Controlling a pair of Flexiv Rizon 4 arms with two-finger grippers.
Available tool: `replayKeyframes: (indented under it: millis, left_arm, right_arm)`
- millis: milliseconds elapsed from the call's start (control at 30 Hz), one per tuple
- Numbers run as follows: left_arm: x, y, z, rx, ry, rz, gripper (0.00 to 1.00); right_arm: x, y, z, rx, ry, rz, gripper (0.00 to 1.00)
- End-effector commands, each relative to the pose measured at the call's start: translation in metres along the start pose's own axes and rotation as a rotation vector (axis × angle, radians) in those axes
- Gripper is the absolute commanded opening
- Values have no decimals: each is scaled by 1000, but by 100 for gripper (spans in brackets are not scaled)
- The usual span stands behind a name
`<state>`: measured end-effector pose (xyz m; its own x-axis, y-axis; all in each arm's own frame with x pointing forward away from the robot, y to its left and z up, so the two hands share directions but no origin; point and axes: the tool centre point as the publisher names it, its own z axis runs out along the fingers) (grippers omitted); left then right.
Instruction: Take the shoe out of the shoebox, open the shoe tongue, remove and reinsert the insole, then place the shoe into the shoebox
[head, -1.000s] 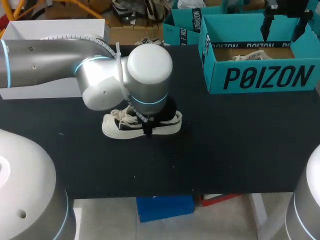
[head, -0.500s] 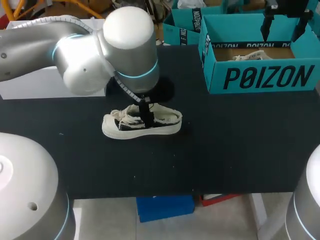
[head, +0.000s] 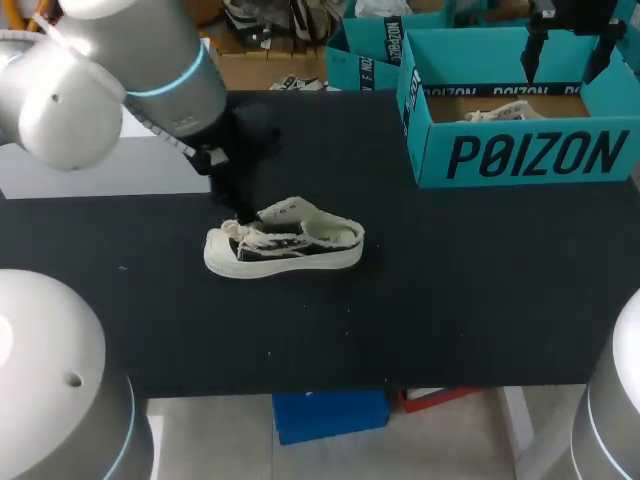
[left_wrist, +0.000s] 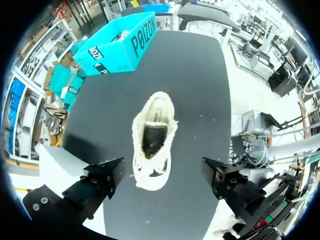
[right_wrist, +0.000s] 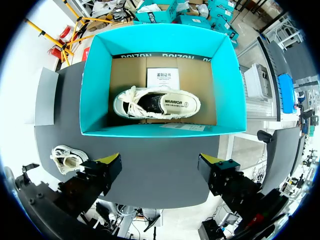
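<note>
A cream and black low sneaker (head: 285, 245) lies on its sole on the black table (head: 450, 290), its tongue flap (head: 290, 208) standing up. In the left wrist view the sneaker (left_wrist: 152, 145) is straight below my left gripper (left_wrist: 162, 180), which hangs open above it without touching. From the head view my left gripper (head: 238, 205) is just off the shoe's toe end. The teal shoebox (head: 520, 155) at the back right holds a second sneaker (right_wrist: 157, 105). My right gripper (right_wrist: 160, 170) hovers open high over that box, nothing between its fingers.
A white box (head: 130, 170) sits at the table's left rear, beside my left arm. A second teal box (head: 365, 55) stands behind the shoebox. A paper sheet (right_wrist: 161, 80) lies in the shoebox behind the shoe.
My left gripper has opened and the arm has lifted up and back to the left, uncovering the sneaker. The sneaker stays in place. The right arm has not moved.
</note>
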<state>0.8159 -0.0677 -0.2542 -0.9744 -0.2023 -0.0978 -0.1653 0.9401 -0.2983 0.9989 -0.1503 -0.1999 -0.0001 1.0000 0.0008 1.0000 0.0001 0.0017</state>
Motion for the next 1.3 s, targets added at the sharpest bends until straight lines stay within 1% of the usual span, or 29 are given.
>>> replayKeyframes:
  millis: [33,133,300,400,500,867,933,1000,1100,1167,1233,1300]
  left_arm:
    - [-1,51,-20,255,-3,41,100]
    - [-7,67,-24,267,7,44,100]
    - [-16,92,-24,288,36,49,100]
    - [-16,104,-23,297,53,56,100]
    - [-16,113,-19,288,58,59,100]
    - [-16,113,-19,288,58,59,100]
    - [-16,113,-19,288,58,59,100]
    - [-16,113,-19,288,58,59,100]
    - [-16,113,-19,288,58,59,100]
    - [-16,113,-19,288,58,59,100]
    - [-16,113,-19,288,58,59,100]
    - [-16,113,-19,288,58,59,100]
  right_arm:
    - [0,1,0,1,0,0,100]
    - [0,1,0,1,0,0,100]
    - [0,1,0,1,0,0,100]
    - [0,1,0,1,0,0,100]
    - [0,1,0,1,0,0,100]
    - [0,1,0,1,0,0,100]
    - [2,11,-14,-31,-31,-50,100]
    - [8,17,-24,-66,-53,-95,100]
    - [30,20,-39,-176,-69,-206,100]
    - [47,16,-44,-239,-61,-291,100]
    - [65,8,-46,-295,-47,-411,100]
    - [82,-1,-46,-329,-15,-526,100]
